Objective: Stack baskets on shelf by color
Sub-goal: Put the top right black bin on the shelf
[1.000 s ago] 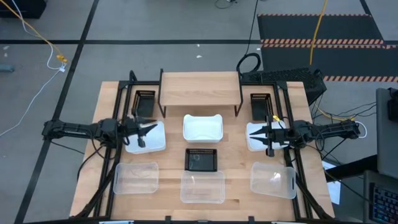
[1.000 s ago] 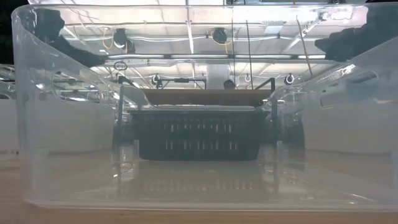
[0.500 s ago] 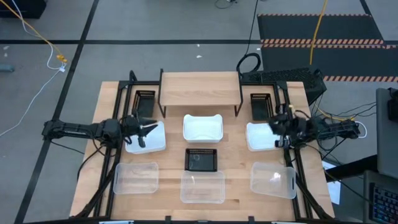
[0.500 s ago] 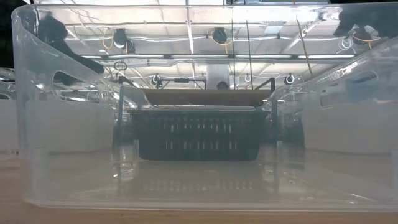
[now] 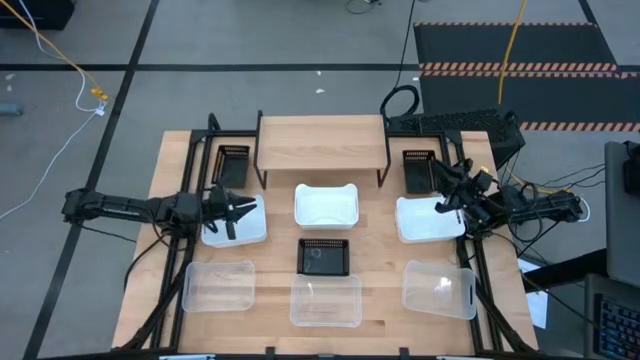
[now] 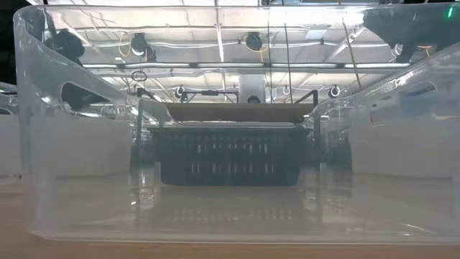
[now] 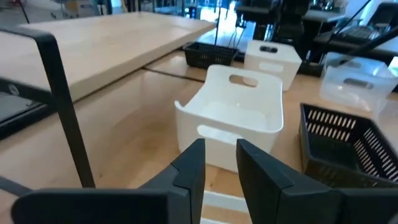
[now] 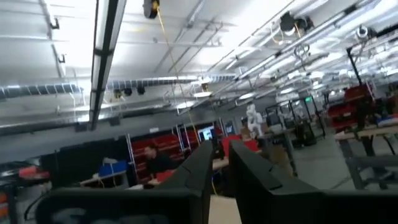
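Left gripper (image 5: 232,212), fingers narrowly parted and empty, hangs over the left-of-centre white basket (image 5: 238,222); likely light, stiff, slick plastic, best pinched at the rim; right gripper (image 5: 447,187) likewise narrow, empty.

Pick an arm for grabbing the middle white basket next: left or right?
Left, probably. The left end effector hovers low over the left white basket, aimed toward the middle white basket, which is central in its wrist view. The right end effector is tilted up; its camera sees only the room.
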Available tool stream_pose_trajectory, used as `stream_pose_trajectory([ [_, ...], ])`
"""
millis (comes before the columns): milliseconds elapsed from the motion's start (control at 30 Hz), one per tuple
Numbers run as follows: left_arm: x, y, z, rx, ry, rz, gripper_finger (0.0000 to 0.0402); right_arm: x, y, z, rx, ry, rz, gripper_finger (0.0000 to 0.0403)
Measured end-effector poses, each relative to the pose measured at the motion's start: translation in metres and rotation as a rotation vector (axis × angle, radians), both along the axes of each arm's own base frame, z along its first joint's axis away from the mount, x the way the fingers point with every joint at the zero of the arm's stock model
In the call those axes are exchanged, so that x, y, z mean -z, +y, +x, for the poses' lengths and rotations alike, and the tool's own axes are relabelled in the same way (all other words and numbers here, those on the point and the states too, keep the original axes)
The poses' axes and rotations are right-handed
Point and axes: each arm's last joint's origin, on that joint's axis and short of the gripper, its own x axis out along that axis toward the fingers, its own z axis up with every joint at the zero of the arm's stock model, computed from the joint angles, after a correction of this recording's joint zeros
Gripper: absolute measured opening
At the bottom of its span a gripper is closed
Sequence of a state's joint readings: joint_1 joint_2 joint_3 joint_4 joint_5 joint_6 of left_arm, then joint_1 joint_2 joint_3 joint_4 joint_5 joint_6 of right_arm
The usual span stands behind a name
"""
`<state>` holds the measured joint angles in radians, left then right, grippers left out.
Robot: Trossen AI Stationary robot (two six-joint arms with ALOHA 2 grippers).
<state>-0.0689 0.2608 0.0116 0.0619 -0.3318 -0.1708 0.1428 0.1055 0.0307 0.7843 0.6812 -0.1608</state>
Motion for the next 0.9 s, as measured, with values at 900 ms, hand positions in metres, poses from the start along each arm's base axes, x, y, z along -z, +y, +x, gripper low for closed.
stream_pose_trajectory([
  [900, 0.004, 0.002, 0.007, -0.045, 0.055, 0.078, 0.0093, 0.002, 0.0, 0.003, 0.127, 0.152, -0.144, 0.0045],
])
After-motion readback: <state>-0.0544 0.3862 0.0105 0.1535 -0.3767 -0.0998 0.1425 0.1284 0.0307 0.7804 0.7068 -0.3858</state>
